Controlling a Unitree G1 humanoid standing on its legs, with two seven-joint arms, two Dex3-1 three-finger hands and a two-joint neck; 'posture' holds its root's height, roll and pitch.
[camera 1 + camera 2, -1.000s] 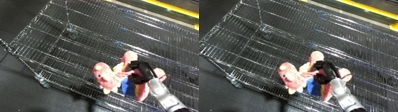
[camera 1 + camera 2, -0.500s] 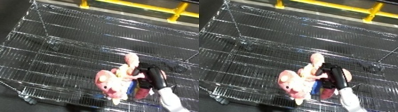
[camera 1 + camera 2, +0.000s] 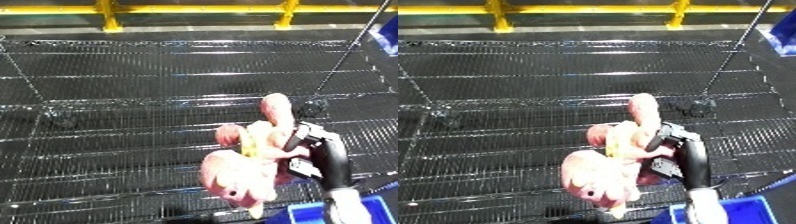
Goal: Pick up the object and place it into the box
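Dark floor all around, with a yellow rail running across the top at 12 o'clock and a couple of yellow posts dropping from it. Filling pretty much everything below that is a big wire shelving rack, shiny metal grid, its panels spreading from the 9 o'clock side right across to 3 o'clock. A thin metal rod of the rack slants up toward 1 o'clock.

Moving right, around 5 o'clock from the middle, there's the pink plush toy. It's a soft floppy thing with a big round head hanging low toward 6 o'clock and a limb or ear sticking up toward 12, plus a bit of yellow on its middle. It's up off the mesh, seen against the wire grid.

Just to the right of it is my right hand, black, with my fingers curled round the toy's right side, holding it. My white forearm comes up from the bottom edge at about 5 o'clock.

Bits of something blue peek in at the bottom right corner and another blue patch at the top right edge, can't tell what either is.

My left hand doesn't show anywhere.
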